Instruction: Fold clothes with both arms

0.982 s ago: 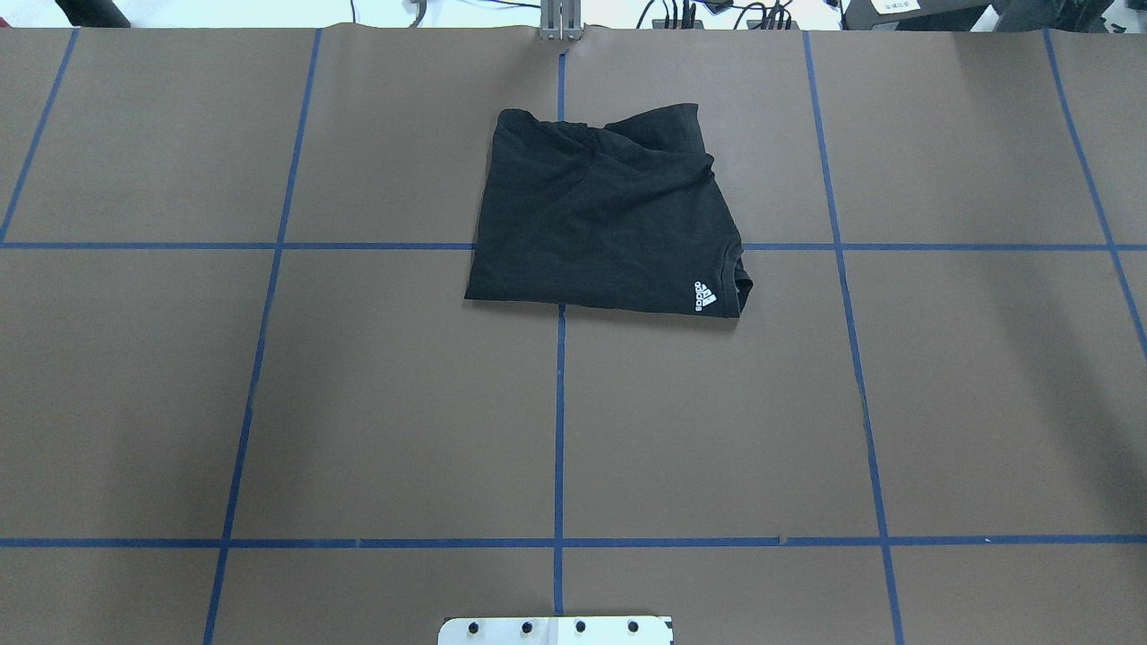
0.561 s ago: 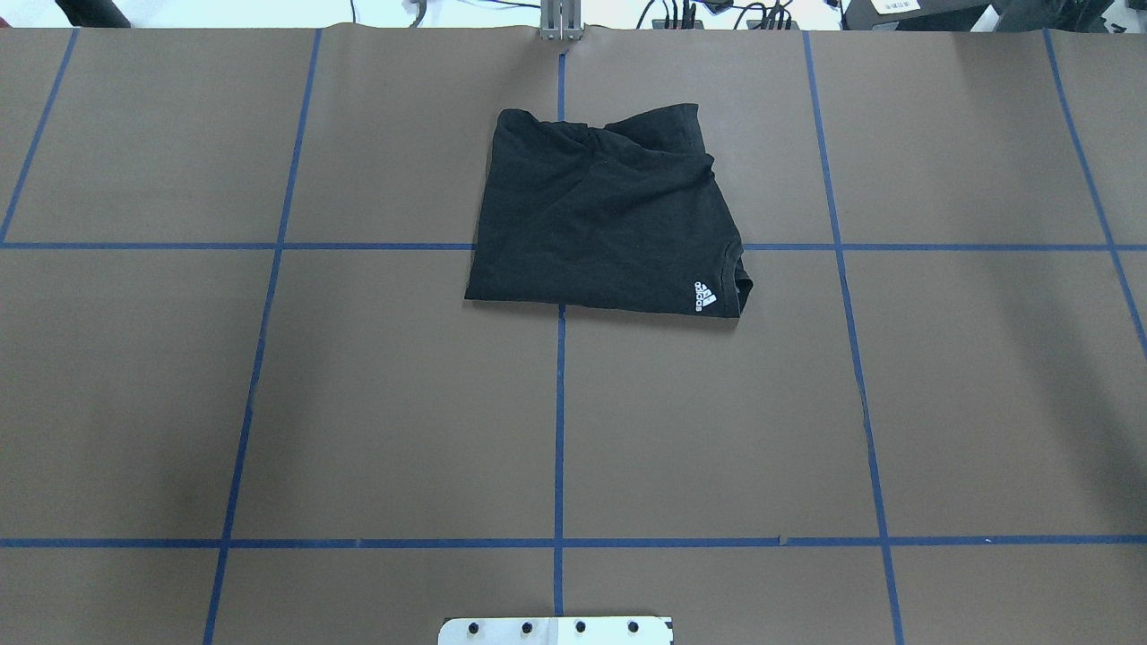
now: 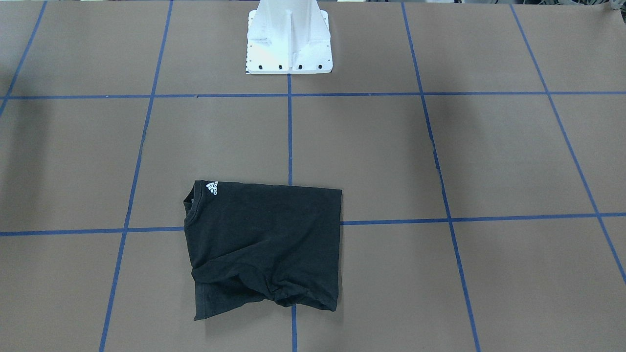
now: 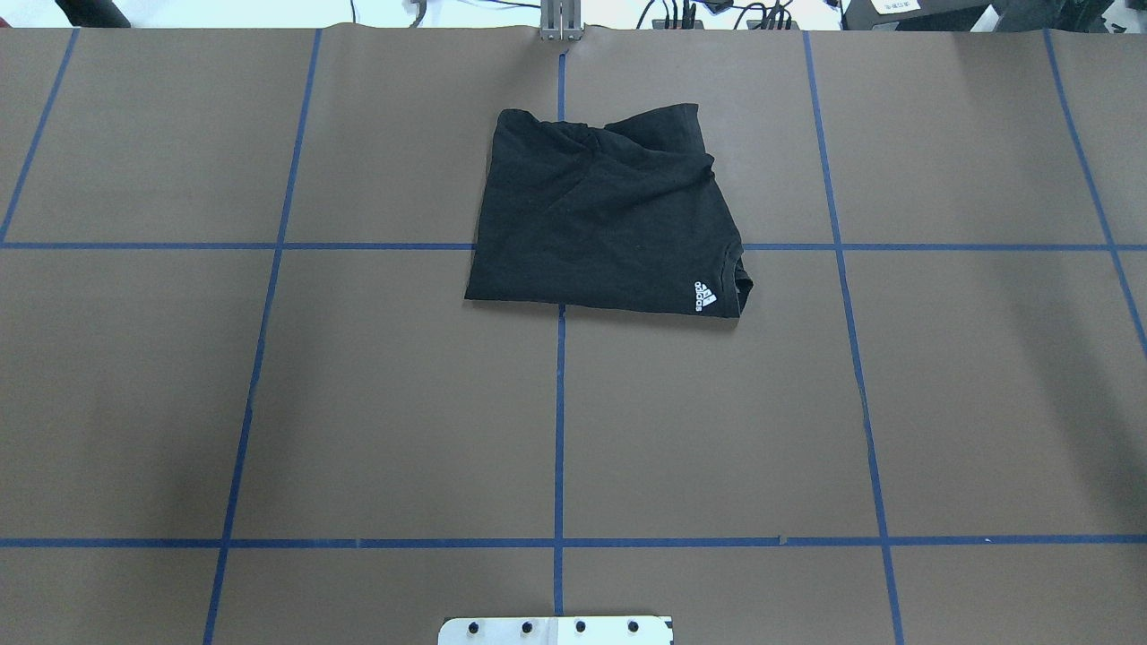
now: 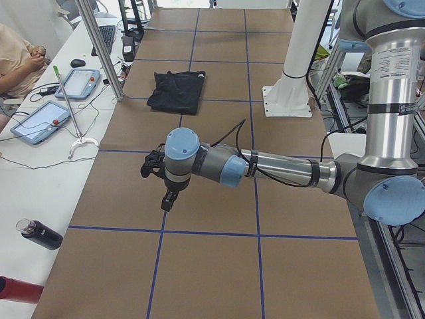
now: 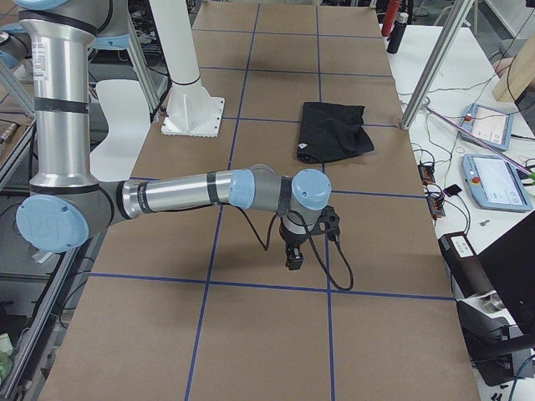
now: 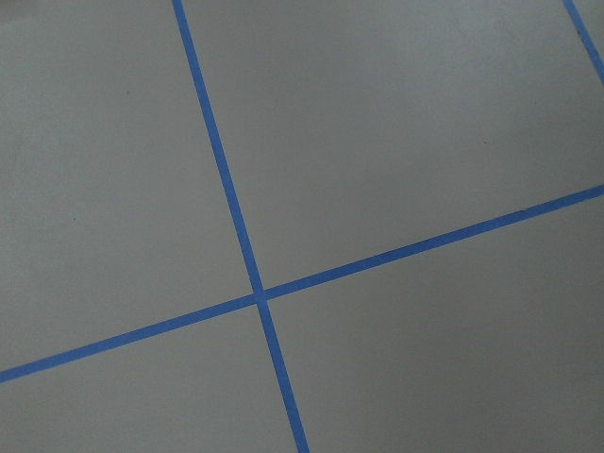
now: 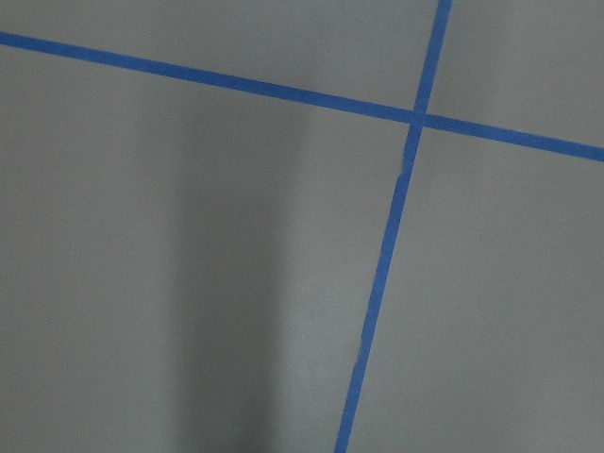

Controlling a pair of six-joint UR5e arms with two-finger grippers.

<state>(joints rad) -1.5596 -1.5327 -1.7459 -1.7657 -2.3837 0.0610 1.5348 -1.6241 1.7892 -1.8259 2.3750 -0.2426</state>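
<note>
Front-facing: black T-shirt (image 3: 264,244) folded into rough rectangle mid-surface (image 3: 489,156), edge far from white pedestal (image 3: 288,39) bunched; probably needs smoothing from both corners together.
Overhead: no arms.
Left side: left tool (image 5: 167,201) well apart from shirt, grip impossible to tell.
Right side: right tool (image 6: 292,257) likewise; tablets (image 6: 497,180) beside surface.
Wrist views: blue tape (image 7: 260,297) only.

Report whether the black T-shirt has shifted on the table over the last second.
No. In the overhead view the T-shirt lies where it did: its near edge meets the central blue tape line at the same spot, and its white logo is unmoved.
</note>
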